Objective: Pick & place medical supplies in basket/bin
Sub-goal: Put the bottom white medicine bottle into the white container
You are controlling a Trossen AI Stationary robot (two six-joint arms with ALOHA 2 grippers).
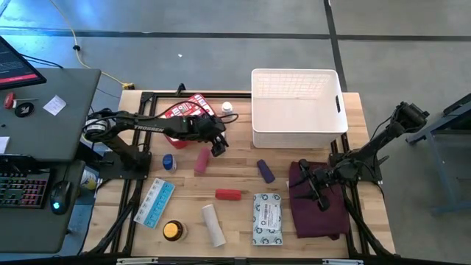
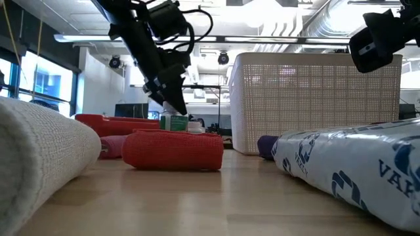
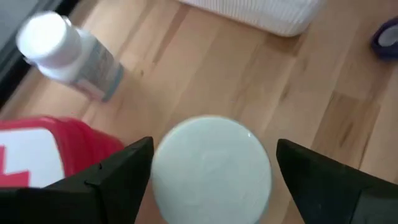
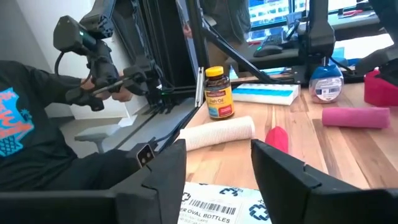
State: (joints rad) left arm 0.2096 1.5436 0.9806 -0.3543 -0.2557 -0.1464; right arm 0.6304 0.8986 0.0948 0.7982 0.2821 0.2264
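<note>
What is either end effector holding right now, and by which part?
Nothing is gripped. The left end effector stands open around a white-capped bottle, fingers clear of its cap. The right end effector is open and empty over the maroon cloth.

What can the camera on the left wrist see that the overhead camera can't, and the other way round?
Only the left wrist view: the pale round bottle cap up close, sitting between the left gripper's open fingers. Only the high view: the right gripper over the maroon cloth, and the grey-white packet. Both: the red first-aid case, the white-capped bottle and the basket.
</note>
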